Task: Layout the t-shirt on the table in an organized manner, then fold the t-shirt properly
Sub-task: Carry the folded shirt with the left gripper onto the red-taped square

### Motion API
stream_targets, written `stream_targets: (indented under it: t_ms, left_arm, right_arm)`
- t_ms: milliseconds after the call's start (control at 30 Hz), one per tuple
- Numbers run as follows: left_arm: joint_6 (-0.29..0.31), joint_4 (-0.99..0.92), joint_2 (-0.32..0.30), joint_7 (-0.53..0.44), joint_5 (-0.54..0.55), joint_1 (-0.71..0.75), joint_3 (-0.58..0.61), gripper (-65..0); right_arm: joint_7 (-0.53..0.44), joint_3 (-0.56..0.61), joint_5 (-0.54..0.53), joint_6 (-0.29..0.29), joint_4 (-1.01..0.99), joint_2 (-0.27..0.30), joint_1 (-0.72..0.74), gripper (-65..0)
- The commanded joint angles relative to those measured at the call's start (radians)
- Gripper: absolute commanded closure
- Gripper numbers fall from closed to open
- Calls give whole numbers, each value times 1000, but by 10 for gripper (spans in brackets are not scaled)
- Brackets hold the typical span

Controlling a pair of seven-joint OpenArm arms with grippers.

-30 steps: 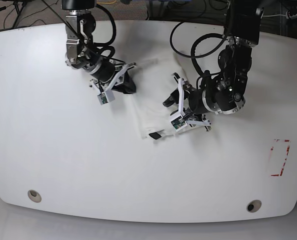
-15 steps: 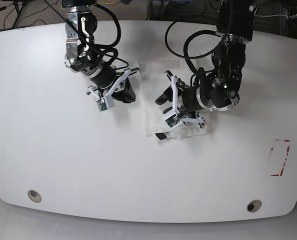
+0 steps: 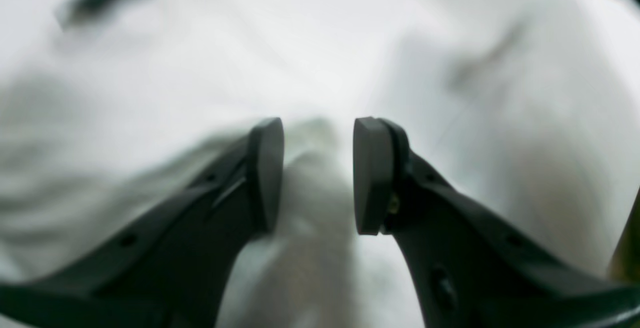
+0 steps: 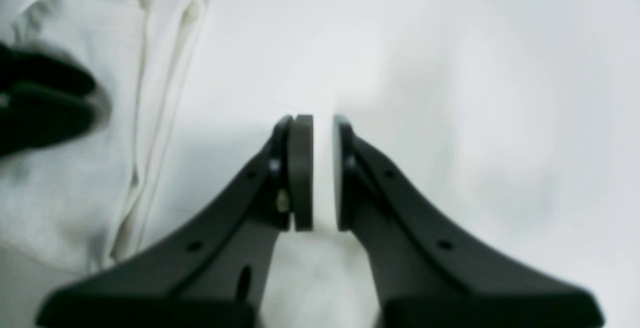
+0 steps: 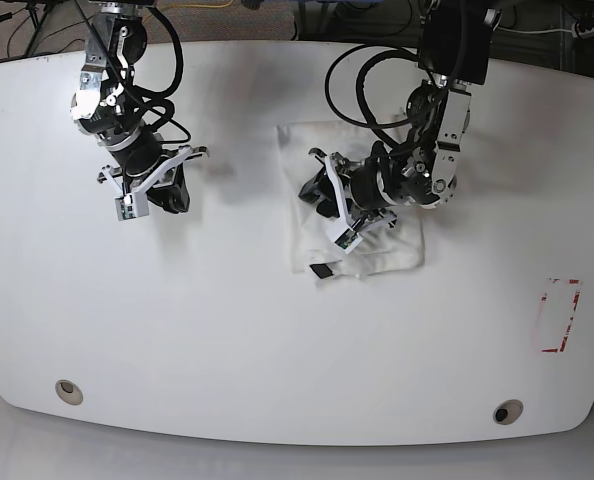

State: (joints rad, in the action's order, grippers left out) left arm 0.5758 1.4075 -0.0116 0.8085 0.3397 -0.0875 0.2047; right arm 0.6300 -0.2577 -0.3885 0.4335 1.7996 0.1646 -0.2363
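Folded white t-shirt lying just right of centre on the table, small black tag at its lower left corner. Left gripper down over the cloth, jaws apart with a ridge of fabric between them; grip uncertain. Right gripper at upper left of the base view, above bare tabletop, jaws nearly together, empty, well apart from the shirt.
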Motion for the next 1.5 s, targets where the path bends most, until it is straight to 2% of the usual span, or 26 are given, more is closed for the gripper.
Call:
stream_targets:
  t_ms: [0, 67, 333, 433, 500, 667, 933, 1200, 1467]
  left_arm:
    - [5, -52, -4, -33, 19, -21, -1, -204]
    - [5, -86, -15, -33, 19, -19, -7, -204]
    - [6, -112, -182, -34, 25, 9, -7, -204]
    - [10, -110, -262, -33, 25, 15, -7, -204]
    - [23, -110, -314, -31, 25, 15, -7, -204]
    - [122, -112, -449, -31, 23, 15, -9, -204]
    - [122, -119, -618, -33, 19, 15, -9, -204]
    - [122, -172, -724, -34, 19, 16, -9, -204]
    - [122, -265, -798, -38, 19, 16, -11, -204]
  right_arm:
    - [-23, -12, -16, 11, 24, 3, 2, -71]
    - [-23, -24, -16, 11, 24, 3, -5, -71]
    - [-23, -56, -16, 11, 26, 3, -10, -70]
    - [-23, -64, -16, 11, 29, 3, -13, -70]
    - [-23, -64, -16, 11, 39, 3, -15, -68]
    - [-23, -64, -16, 11, 62, 3, -15, -68]
    - [-23, -64, -16, 11, 90, 3, -15, -70]
    - [-23, -62, -16, 11, 105, 3, -15, -70]
    - [-23, -64, -16, 11, 116, 3, -16, -68]
